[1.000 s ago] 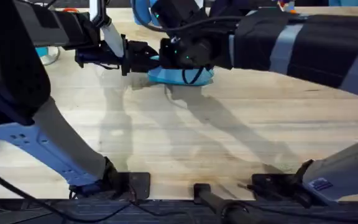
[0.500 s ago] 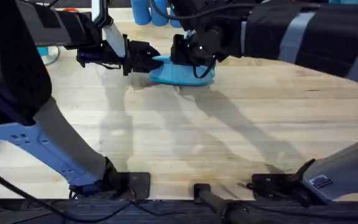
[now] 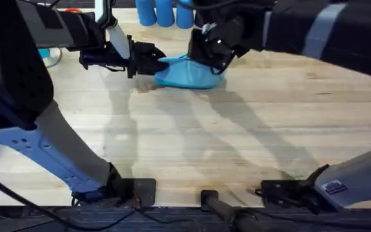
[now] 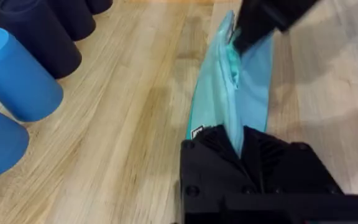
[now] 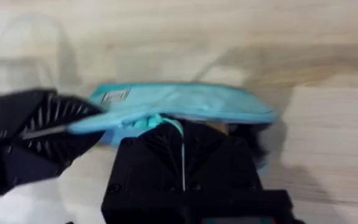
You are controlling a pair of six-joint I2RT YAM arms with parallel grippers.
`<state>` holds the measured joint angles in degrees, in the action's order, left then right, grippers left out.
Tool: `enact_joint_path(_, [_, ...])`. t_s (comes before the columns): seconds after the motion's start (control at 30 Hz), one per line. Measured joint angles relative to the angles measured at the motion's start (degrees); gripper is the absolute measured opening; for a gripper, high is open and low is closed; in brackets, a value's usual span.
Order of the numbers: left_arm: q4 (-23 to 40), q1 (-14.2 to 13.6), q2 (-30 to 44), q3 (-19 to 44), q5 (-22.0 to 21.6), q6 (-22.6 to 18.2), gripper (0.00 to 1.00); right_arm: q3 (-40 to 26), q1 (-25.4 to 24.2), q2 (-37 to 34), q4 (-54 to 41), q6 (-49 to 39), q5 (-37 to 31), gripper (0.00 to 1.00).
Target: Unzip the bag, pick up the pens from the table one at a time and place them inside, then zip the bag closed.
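Note:
The light-blue bag (image 3: 184,76) lies on the table (image 3: 237,142) at the far middle, its long side running left to right. My left gripper (image 3: 152,64) is shut on the bag's left end; in the left wrist view its fingers (image 4: 240,146) pinch the fabric and the bag (image 4: 229,81) stretches away from them. My right gripper (image 3: 206,59) sits over the bag's right part, shut on the zipper pull at the top seam (image 5: 182,134). In the right wrist view the bag (image 5: 185,102) lies crosswise. The pens are out of view.
Several blue cylinders (image 3: 163,11) stand at the table's far edge just behind the bag; light-blue (image 4: 17,74) and dark ones (image 4: 42,37) show close beside the left gripper. Bare wood stretches from the bag to the arm bases.
My right gripper has slid to the right along the bag's top, from near its left end to its right part. The left gripper has held still on the bag's end.

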<state>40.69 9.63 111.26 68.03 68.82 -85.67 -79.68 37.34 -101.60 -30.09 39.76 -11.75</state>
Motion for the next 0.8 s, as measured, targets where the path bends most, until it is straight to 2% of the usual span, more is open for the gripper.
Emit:
enact_joint_path(0.23, [-0.02, 0.28, 0.00, 0.00, 0.04, 0.00, 0.044, 0.00, -3.01, 3.29, -1.76, -2.55, -5.66, 0.034])
enact_joint_path(0.63, [0.24, 0.42, 0.00, 0.00, 0.07, 0.02, 0.044, 0.00, -10.09, 4.37, -10.52, -4.24, -10.02, 0.033])
enact_joint_path(0.8, [0.24, 0.42, 0.00, 0.00, 0.04, 0.02, 0.044, 0.00, -10.89, 4.59, -12.72, -4.24, -11.01, 0.032])
